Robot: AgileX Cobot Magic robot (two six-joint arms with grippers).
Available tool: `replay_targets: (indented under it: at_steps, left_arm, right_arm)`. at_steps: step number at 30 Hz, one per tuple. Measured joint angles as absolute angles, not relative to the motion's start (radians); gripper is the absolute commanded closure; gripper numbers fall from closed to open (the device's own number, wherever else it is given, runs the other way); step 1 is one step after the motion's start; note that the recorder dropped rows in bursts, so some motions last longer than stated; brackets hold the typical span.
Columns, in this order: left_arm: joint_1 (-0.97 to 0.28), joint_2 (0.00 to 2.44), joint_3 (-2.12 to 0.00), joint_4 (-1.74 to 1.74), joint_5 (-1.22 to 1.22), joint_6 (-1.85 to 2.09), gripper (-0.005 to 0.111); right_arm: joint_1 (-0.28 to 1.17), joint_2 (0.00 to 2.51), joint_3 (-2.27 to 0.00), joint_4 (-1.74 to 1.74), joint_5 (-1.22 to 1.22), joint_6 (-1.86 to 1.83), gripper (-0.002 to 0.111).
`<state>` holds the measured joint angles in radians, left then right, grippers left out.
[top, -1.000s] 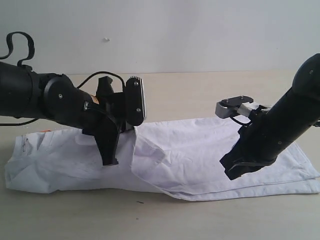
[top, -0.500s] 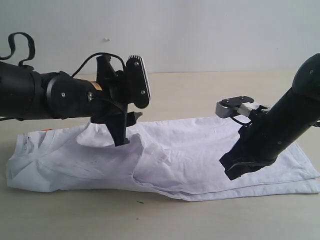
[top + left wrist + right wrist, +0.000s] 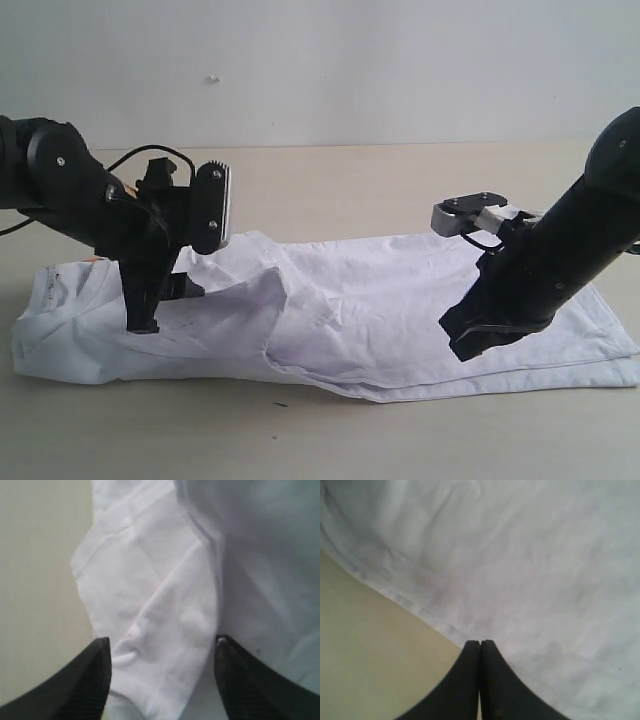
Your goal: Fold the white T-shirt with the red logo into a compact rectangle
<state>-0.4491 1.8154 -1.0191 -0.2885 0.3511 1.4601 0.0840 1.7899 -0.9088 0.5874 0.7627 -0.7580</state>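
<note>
The white T-shirt [image 3: 400,300] lies stretched across the tan table [image 3: 330,430], already doubled lengthwise, with stacked edges showing along its near side and a loose raised ridge of cloth standing near its middle. Only a bit of the red logo is in view, at the shirt's back left edge, so I cannot tell which way the chest faces. The left gripper [image 3: 162,641] hangs fingers-down over the shirt's left part with its jaws well apart and nothing between them; wrinkled fabric lies just below the tips. The right gripper [image 3: 480,644] has its jaws fully together, holding nothing, its tip over the cloth just beside a hemmed edge; whether it presses on the fabric I cannot tell. The main hazard is, I judge, a bad pinch on the left: the cloth under those open fingers is creased and layered, so closing there could catch only the top layer, or a wrinkle, and lifting would then peel the fold apart. The unsupported ridge in the middle looks likely to slump or skew if either end is tugged. If the right tip does bear on the shirt, moving it sideways could drag the stacked edges out of line.
</note>
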Motion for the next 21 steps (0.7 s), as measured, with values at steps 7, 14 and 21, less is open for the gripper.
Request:
replay_targets:
  at_steps: [7,14,21]
  left_arm:
    - [-0.449,1.841,-1.019,-0.272,0.402,1.47,0.065]
    - [-0.449,1.88,-1.019,-0.266,0.396,1.483,0.061]
    - [-0.449,1.899,-1.019,-0.266,0.305,1.483,0.068]
  right_arm:
    - [0.084,1.79,-0.909,0.587,0.767,-0.758,0.108]
    - [0.084,1.79,-0.909,0.587,0.767,-0.756,0.108]
    - [0.084,1.79,-0.909,0.587,0.767,-0.756,0.108]
